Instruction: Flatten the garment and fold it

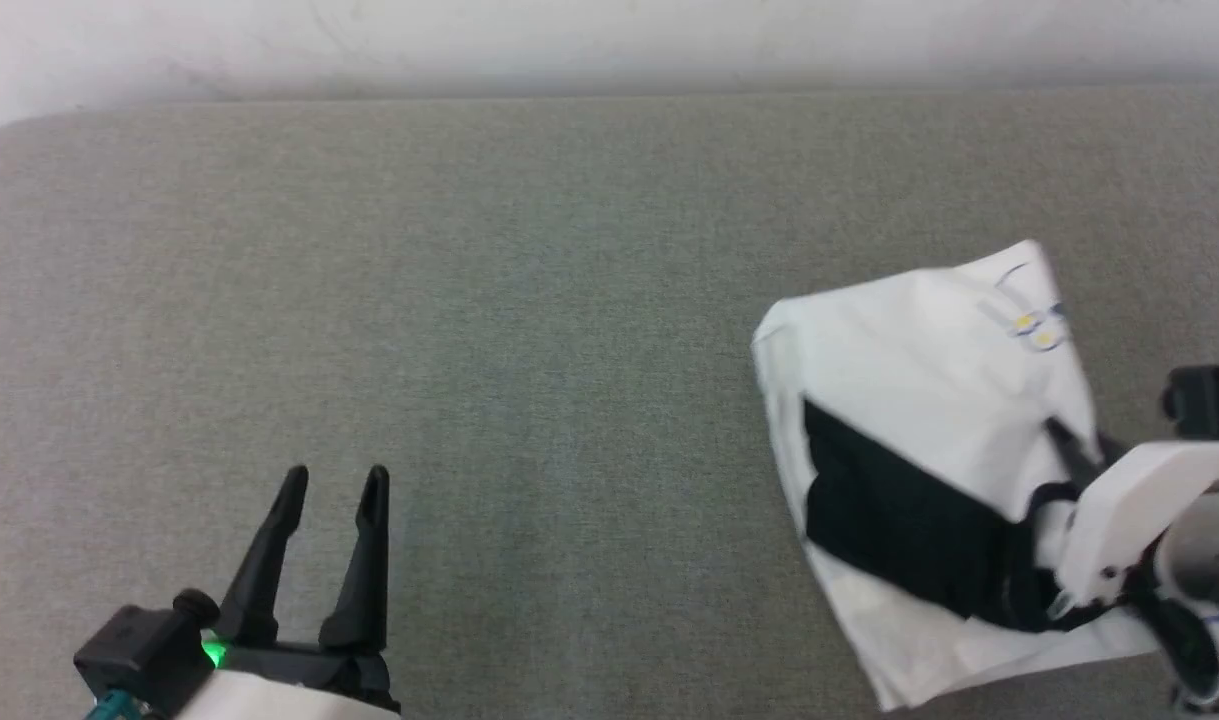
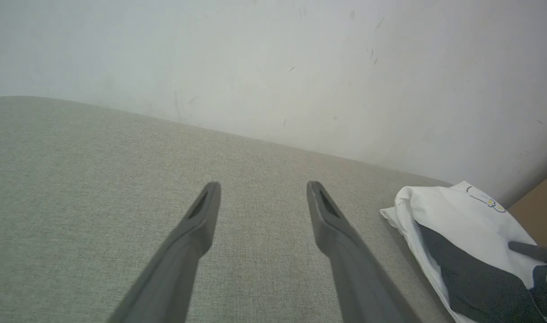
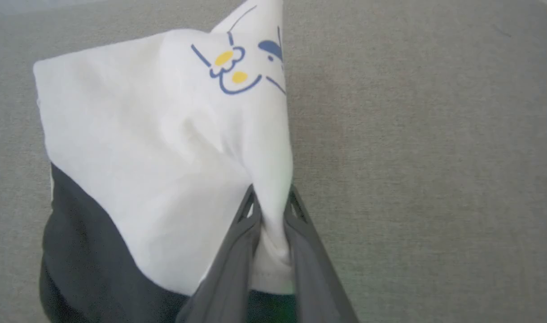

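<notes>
The right tool [image 3: 269, 197] pinched a white fold of the shirt [image 3: 165, 134], which lay bunched at the right of the desk [image 1: 469, 300]. The left tool [image 1: 337, 475] stood spread, empty. Light and limp, the shirt would likely sag; corners seemed the surer hold.

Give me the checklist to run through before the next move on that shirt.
1. Grip: ok. The right end effector is shut on a fold of the garment.
2. Free hand: ok. The left end effector is open, holds nothing and is apart from the garment.
3. Garment flat: not ok. It lies bunched, with black cloth folded across the white body.
4. Room to spread: ok. The grey surface stretches wide to the garment's left.
5. Layers pinched: cannot tell. The fold hides how many.
6. Right side up: ok. The print faces up.
</notes>
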